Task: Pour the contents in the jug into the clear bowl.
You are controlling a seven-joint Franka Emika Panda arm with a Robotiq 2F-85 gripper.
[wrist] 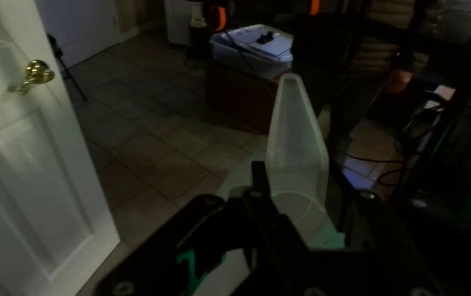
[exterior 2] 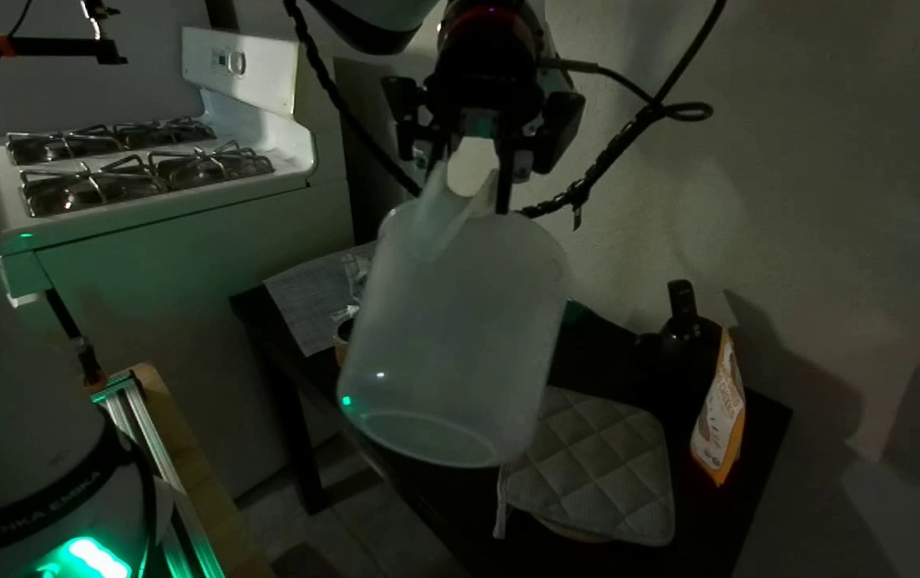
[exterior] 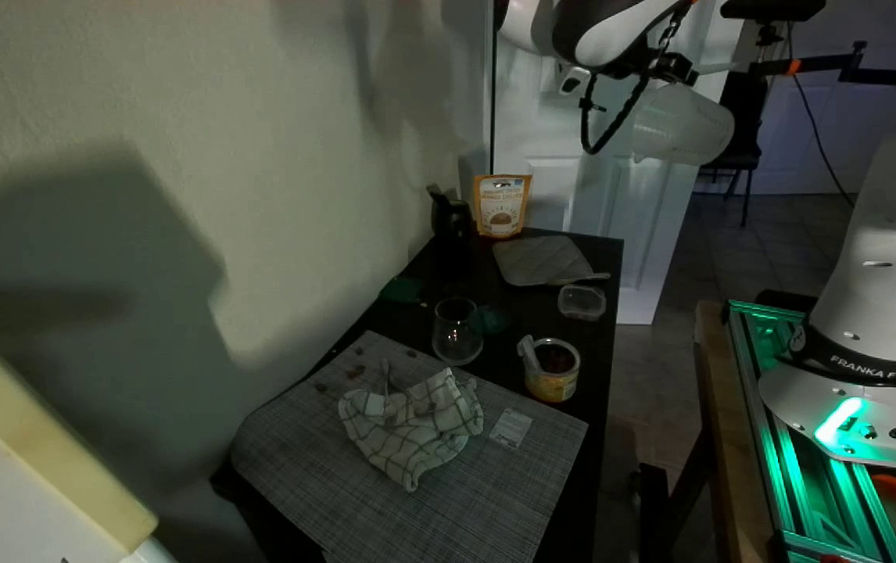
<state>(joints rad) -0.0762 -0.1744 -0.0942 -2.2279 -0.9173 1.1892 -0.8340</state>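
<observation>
Room: super dim, pale wall [exterior: 284, 234] running along a dark table [exterior: 595, 348], and my wrist view gets mostly door [wrist: 30, 164] and floor tiles [wrist: 153, 156]
My fingers [exterior 2: 503, 189]: clamped on the translucent jug [exterior 2: 460, 345], one each side of a pale tapering bit I read as its handle [wrist: 297, 135]
Jug: hanging well above table height, long axis slanting rather than upright, what looks like the base end nearest the camera in an exterior view, can't make out any contents through the milky plastic
Clear bowl [exterior: 582, 303]: pretty sure it's the low see-through one on the table near the edge, between the quilted pot holder [exterior: 542, 260] and the tin [exterior: 551, 385]
Jug to bowl: in an exterior view the bowl lies way below my fingers and off to the left, can't tell how they compare in depth
Spout [exterior: 639, 156]: I think it's that small lip at the jug's mouth end, but imo the move is to bring the jug upright and set it down at the back of the table by the bag; pour from up here and I'd probably miss
</observation>
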